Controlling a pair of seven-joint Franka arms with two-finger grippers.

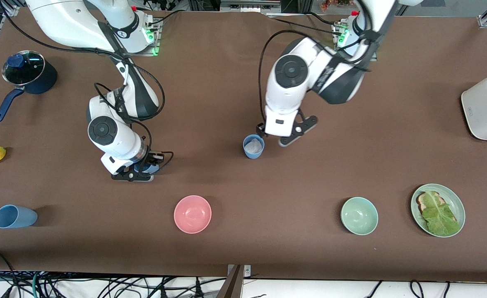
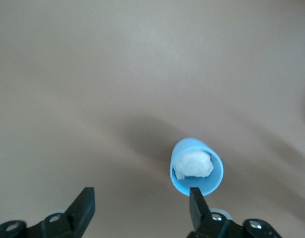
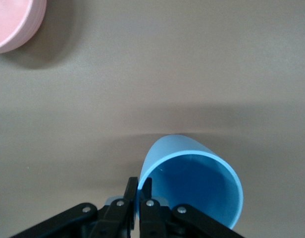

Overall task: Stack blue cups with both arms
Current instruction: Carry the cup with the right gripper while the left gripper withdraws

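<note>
Right gripper (image 3: 137, 191) low over worktop (image 1: 243, 82), jaws pinched on rim of a blue cup (image 3: 194, 186), left gripper (image 2: 140, 206) jaws spread wide beside upright stuffed cup (image 2: 197, 172), third cup (image 1: 15, 216) lying near front edge

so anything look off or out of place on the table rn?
Two things. The upright blue cup beside the open left end effector has a white wad inside, which could block nesting. Another blue cup lies on its side near the right arm's end of the table. Nothing spilled.

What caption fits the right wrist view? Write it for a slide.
Right gripper pinches the rim of an empty blue cup, pink bowl nearby.
</note>
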